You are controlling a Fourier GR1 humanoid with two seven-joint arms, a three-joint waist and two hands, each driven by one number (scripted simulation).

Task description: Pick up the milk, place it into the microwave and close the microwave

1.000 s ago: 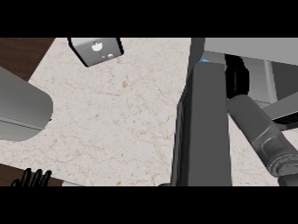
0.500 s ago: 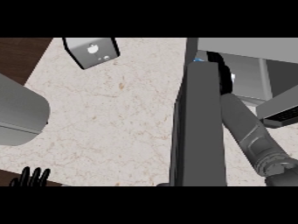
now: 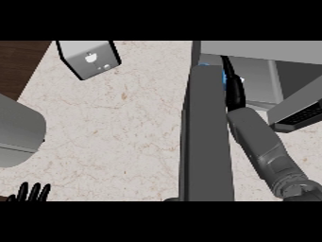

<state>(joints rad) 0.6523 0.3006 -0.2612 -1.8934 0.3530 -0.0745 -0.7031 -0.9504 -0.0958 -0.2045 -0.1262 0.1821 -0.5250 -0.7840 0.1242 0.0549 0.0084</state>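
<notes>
Head view: the right forearm comes up from the lower right edge and runs into the open microwave. The right hand shows only as a narrow black shape at the cavity's mouth, and I cannot tell whether its fingers are spread or curled round anything. A sliver of blue sits against the hand, just left of it; this may be the milk, but too little shows to be sure, and the carton is otherwise hidden.

Just left of the hand and forearm stands the microwave door, open and seen edge-on, a long grey slab running down to the lower edge. It lies between the arm and the open counter. Right of the forearm a grey block with a dark underside juts in from the edge.

Well left of the right hand, a small grey box with a white mark stands on the counter near the top. A large grey body fills the left edge. The left hand rests at the lower left edge, fingers straight and up.
</notes>
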